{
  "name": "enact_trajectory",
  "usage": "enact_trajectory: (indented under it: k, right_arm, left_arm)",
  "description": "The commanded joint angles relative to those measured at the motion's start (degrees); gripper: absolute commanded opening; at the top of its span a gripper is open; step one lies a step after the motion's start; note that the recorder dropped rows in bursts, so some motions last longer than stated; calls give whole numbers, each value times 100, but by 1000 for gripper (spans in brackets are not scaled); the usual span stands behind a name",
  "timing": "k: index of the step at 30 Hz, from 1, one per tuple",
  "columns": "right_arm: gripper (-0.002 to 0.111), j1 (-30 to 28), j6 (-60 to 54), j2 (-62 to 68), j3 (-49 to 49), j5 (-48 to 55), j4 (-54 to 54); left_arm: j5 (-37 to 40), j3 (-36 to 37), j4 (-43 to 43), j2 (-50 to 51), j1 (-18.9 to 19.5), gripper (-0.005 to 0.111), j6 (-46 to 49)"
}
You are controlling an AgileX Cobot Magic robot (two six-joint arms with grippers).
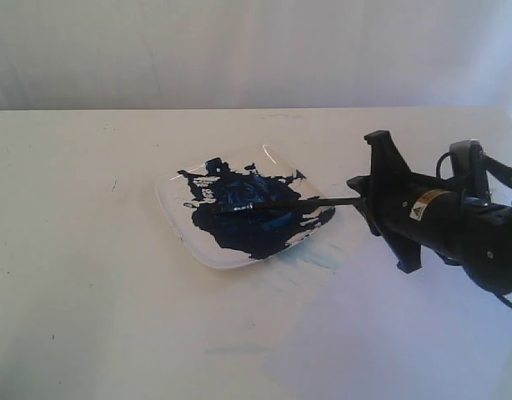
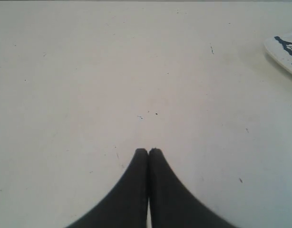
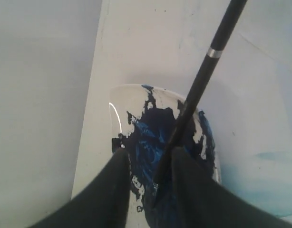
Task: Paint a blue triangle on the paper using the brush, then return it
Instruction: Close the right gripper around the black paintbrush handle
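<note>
The black brush (image 1: 298, 202) lies nearly level, its blue-stained bristles over the paint on the square white plate (image 1: 177, 225). Its handle reaches right toward my right gripper (image 1: 360, 204). In the right wrist view the handle (image 3: 203, 76) with its silver band runs out at the top, and only the bristle end shows between the fingers of that gripper (image 3: 150, 152). The fingers stand much wider apart than the handle, which lies beyond them. The pale paper (image 1: 389, 333) lies in front of and right of the plate. No blue triangle shows on it. My left gripper (image 2: 148, 150) is shut and empty over bare table.
A faint light-blue smear (image 1: 314, 258) marks the paper's near corner beside the plate. The plate's edge (image 2: 281, 50) shows at the margin of the left wrist view. A grey wall stands behind the table's back edge (image 1: 239, 109).
</note>
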Motion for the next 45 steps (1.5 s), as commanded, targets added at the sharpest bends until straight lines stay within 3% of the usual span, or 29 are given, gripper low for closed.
enact_trajectory:
  k: [1, 6, 26, 45]
  right_arm:
    - [43, 22, 19, 345, -70, -295, 195]
    - [45, 22, 19, 620, -110, -699, 642]
    - [45, 22, 325, 1299, -724, -149, 693]
    - [45, 11, 277, 1603, -1064, -465, 1091]
  left_arm:
    - [-11, 29, -53, -26, -42, 0, -34]
    - [-11, 29, -53, -26, -42, 0, -34]
    - [-11, 29, -53, -26, -42, 0, -34]
    - [-25, 29, -53, -26, -42, 0, -34]
